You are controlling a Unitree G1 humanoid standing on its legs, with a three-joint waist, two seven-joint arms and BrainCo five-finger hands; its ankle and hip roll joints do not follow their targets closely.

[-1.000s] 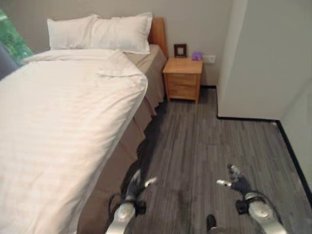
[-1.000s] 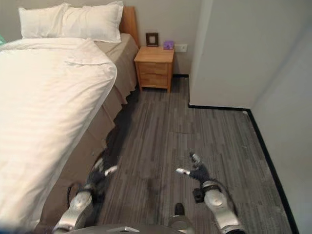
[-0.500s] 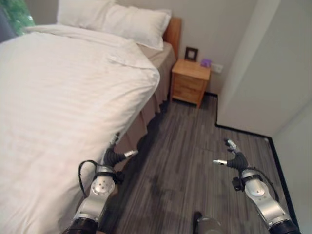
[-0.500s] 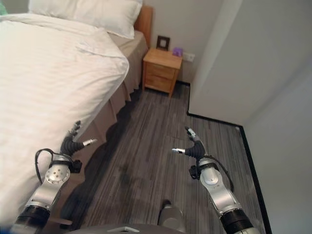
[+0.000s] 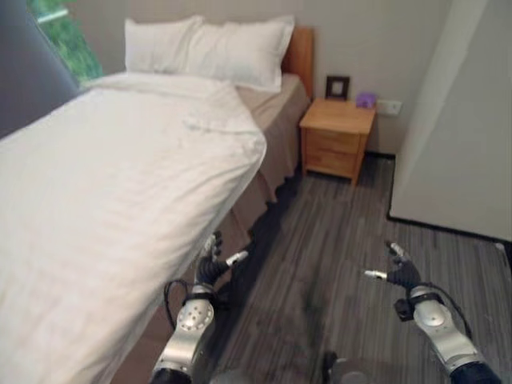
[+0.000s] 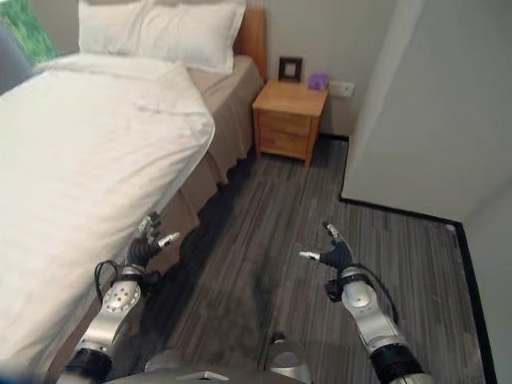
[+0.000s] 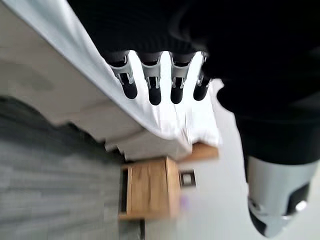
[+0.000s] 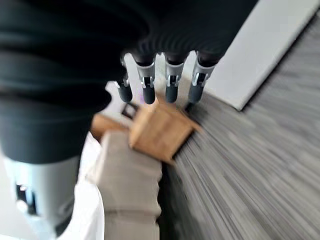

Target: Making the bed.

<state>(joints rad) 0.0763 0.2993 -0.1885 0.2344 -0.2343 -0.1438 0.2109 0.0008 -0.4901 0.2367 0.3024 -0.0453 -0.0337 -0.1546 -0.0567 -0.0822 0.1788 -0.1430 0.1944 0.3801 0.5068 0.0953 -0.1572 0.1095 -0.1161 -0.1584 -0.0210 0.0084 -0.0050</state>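
Bed (image 5: 120,184) w/ white duvet | L hand (image 5: 212,264) beside, fingers loose | R hand (image 6: 336,256) fingers loose

We see our left hand (image 5: 210,268) and right hand (image 5: 400,274) as silver fingers with dark tips, dark ribbed covers behind them, on silver-grey arms.
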